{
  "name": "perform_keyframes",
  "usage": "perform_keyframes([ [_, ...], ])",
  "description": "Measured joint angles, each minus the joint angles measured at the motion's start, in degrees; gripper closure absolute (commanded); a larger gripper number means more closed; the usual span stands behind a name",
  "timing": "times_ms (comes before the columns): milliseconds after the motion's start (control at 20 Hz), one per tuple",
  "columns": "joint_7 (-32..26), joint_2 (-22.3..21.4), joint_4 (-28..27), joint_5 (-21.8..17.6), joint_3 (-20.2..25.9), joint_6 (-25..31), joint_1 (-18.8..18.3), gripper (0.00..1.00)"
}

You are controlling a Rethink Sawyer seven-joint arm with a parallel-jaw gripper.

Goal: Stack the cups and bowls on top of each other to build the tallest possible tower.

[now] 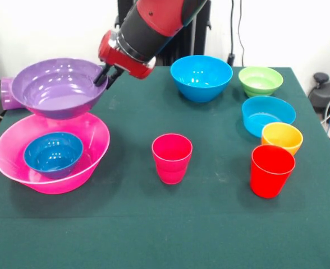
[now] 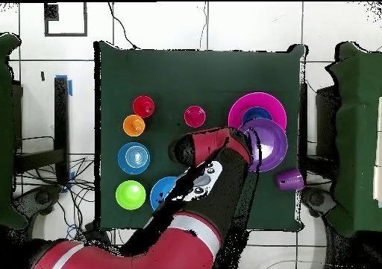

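Note:
My gripper is shut on the right rim of the large purple bowl and holds it in the air, above the far edge of the huge pink bowl. The small dark blue bowl sits inside the pink bowl. The magenta-pink cup stands upright mid-table. The red cup stands at the front right next to the small orange cup. The translucent purple cup lies on its side behind the purple bowl, also in the overhead view.
The large blue bowl, the green bowl and the cyan bowl stand along the right side. In the overhead view my arm crosses the table's lower part and covers part of the blue bowl.

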Motion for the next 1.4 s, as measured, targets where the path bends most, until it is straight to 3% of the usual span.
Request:
perform_keyframes([
  [600, 0.0, 4.1, -2.34, -0.01, -0.01, -2.71, -1.52, 1.0],
  [1400, 0.0, 5.14, -5.37, -1.5, -0.02, -2.74, -4.46, 1.0],
])
